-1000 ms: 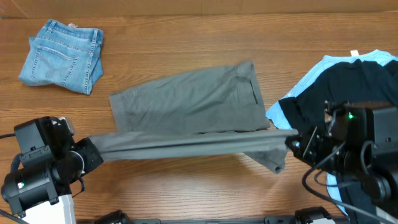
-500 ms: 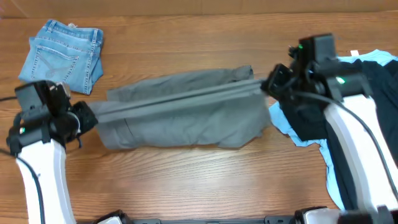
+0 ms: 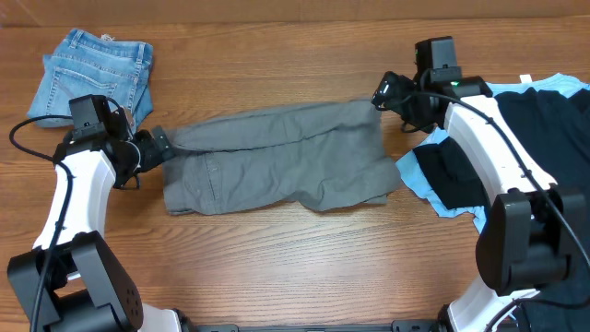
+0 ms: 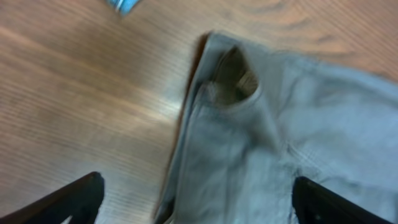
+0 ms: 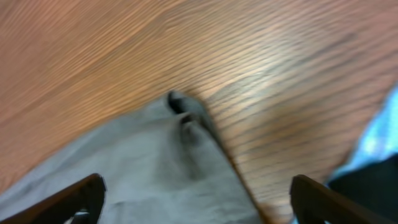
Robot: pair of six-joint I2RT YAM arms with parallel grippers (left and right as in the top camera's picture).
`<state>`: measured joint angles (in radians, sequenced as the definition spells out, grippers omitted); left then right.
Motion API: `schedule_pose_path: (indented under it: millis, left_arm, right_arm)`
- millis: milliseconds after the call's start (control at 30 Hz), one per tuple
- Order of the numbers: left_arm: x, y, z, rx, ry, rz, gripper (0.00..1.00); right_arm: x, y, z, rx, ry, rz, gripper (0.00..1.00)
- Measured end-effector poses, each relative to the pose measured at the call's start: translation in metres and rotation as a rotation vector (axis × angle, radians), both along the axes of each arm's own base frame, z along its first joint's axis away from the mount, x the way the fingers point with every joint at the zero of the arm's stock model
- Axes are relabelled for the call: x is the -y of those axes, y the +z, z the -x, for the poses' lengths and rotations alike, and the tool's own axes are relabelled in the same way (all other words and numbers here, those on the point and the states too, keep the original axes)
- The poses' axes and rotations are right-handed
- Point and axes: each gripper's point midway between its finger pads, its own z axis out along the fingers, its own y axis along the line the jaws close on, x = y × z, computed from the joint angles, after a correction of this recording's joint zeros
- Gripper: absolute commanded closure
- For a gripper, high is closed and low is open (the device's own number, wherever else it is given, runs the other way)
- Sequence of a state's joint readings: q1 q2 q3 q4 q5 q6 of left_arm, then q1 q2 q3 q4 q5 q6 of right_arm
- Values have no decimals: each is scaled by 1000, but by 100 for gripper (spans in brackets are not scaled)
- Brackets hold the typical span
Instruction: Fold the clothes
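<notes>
At the middle of the overhead frame, on the wooden counter (image 3: 277,267): grey shorts (image 3: 277,157), doubled over once along the long axis, one layer upon the other, stretching from left of centre to right of centre. Edges not quite matched; lower layer peeping out at the lower left, bottom hem wavy and rumpled toward the right.

At the left end of the cloth, left pincer (image 3: 159,145), just at the edge. From the left wrist view, fingers (image 4: 78,199) spread wide at the two lower corners, nothing pinched between them, only a corner of grey cloth lying flat ahead. At the upper right corner of the cloth, right pincer (image 3: 383,92). From the right wrist view, fingers (image 5: 81,196) likewise spread, a grey corner resting loose on the wood. Contact with the fabric: cannot tell.

Judged from this: first fold laid down, neither pincer holding it, so roughly halfway. Left to do, probably: squaring the layers, smoothing the rumpled hem, then a second fold across, one end onto the other, for a compact packet.

Upper left of the frame: denim shorts (image 3: 92,81), folded, well apart. Right edge: black shirt (image 3: 544,129) over a light-blue shirt (image 3: 417,184), the blue one just beside the right end of the grey shorts, near enough to snag on a crosswise fold.
</notes>
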<state>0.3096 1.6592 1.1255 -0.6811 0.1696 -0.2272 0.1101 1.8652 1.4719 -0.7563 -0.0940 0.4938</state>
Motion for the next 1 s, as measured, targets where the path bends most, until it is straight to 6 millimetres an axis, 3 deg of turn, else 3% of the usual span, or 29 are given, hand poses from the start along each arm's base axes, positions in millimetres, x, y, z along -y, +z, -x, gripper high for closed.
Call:
schedule_pose_path:
  millis: [100, 300, 433, 633, 800, 833, 867, 900, 1000]
  left_arm:
    - [-6, -1, 16, -66, 4, 0, 0]
    - [-11, -2, 42, -158, 10, 16, 0]
    - [-9, -5, 37, -138, -21, 12, 0]
    - [11, -31, 33, -174, -96, 77, 2]
    - [28, -36, 17, -110, -189, 119, 58]
    - [31, -35, 13, -89, -208, 125, 58]
    - [34, -34, 11, -78, -226, 127, 45]
    - [36, -34, 11, -75, -243, 129, 23]
    - [39, -35, 16, -100, -257, 127, 9]
  right_arm:
    - [18, -6, 21, -97, -14, 34, 0]
    - [50, -11, 84, -350, -67, 37, 1]
    - [43, -22, 108, -427, -43, 29, 2]
    - [12, -64, 126, -442, 50, -61, 13]
    - [-7, -76, 119, -365, 149, -142, 34]
    - [-9, -75, 117, -348, 168, -153, 33]
    - [-11, -74, 116, -343, 175, -163, 24]
    - [-13, -74, 116, -343, 178, -174, 18]
    - [-15, -73, 119, -349, 198, -183, 11]
